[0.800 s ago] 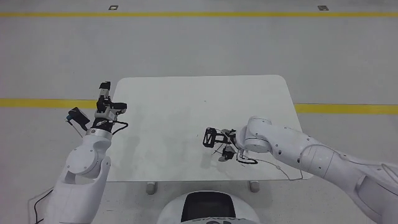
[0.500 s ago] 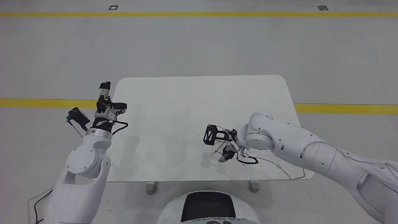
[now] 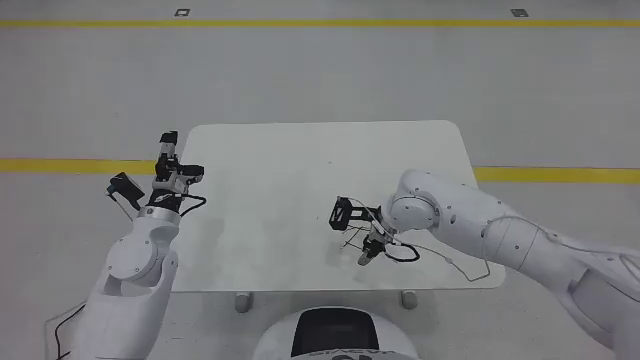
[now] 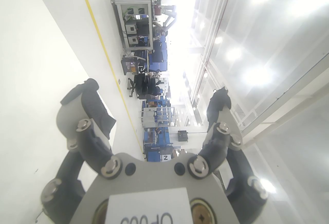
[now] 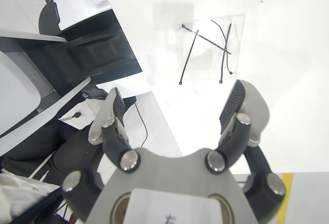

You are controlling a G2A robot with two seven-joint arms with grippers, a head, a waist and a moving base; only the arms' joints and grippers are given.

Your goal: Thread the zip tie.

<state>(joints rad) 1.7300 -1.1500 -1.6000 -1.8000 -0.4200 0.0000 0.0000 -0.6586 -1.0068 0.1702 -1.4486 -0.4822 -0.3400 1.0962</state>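
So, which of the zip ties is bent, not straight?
The curved zip tie, the one that bends in an arc on the clear sheet. The three straight ties show no bend, and it crosses two of them.

The right end effector (image 3: 343, 215) hovers over the white table (image 3: 300, 160).

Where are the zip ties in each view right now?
Top view: zip ties, faint thin lines near the table's front edge, by the right gripper.
Right wrist view: zip ties crossed on a clear sheet, just ahead of the right gripper.
Left wrist view: faces the hall, away from them.
Shared landmark: right gripper.
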